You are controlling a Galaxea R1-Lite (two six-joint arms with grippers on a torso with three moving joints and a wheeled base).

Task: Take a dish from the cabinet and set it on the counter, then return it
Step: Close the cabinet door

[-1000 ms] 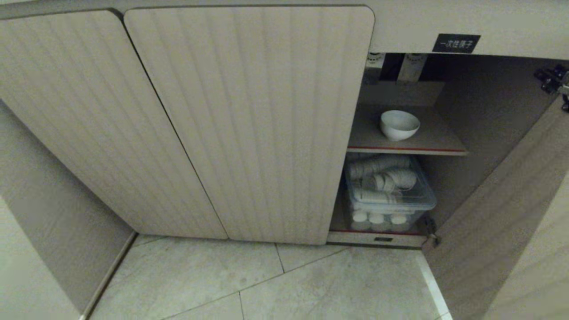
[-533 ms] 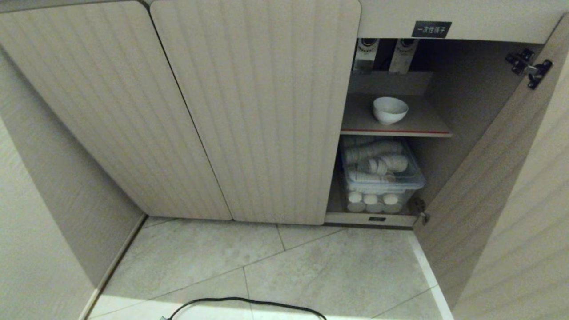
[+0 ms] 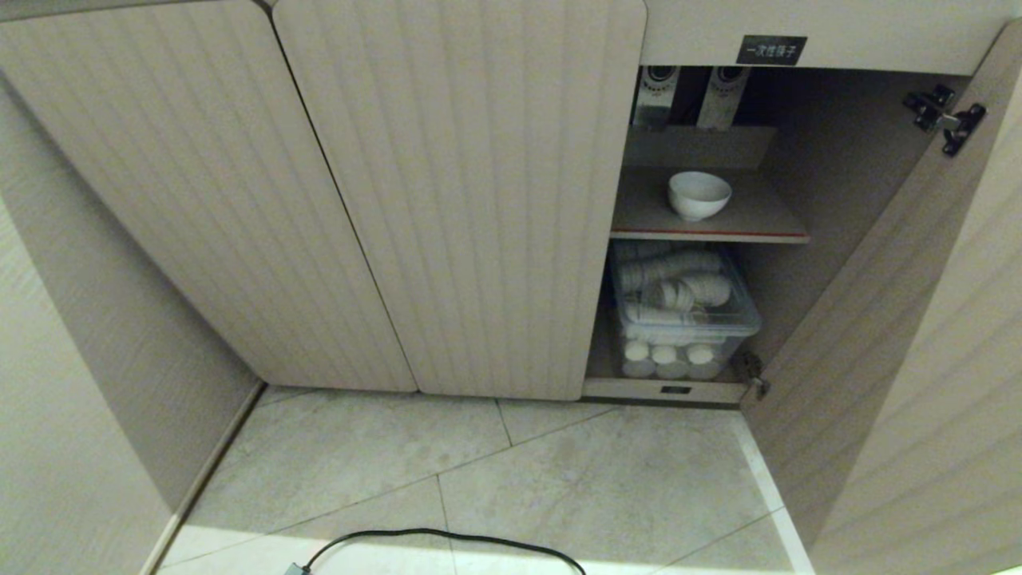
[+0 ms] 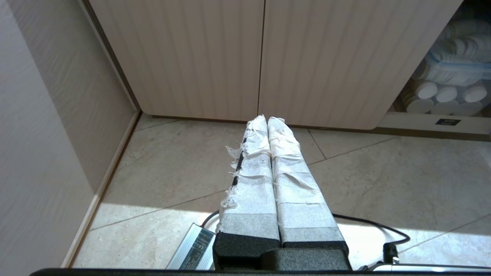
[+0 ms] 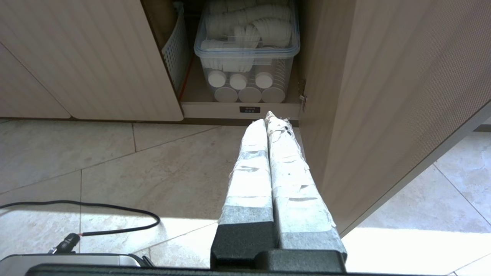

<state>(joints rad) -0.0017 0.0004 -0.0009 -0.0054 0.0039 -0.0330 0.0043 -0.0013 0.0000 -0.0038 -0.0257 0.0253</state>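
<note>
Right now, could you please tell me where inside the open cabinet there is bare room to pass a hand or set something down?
The upper red-edged shelf is bare on both sides of the small white ceramic bowl. Below is crowded: the clear plastic bin of white paper cups fills the lower compartment nearly wall to wall, with a white slotted basket squeezed beside it.

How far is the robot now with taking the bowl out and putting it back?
Done: only the right cabinet door stands open. The white bowl sits upright on the upper shelf, above a clear box of paper cups, untouched. In hand: nothing; the left gripper and right gripper are shut and empty, low over the floor tiles. Left: either the whole job, or nothing if the bowl was already returned; I cannot tell.
</note>
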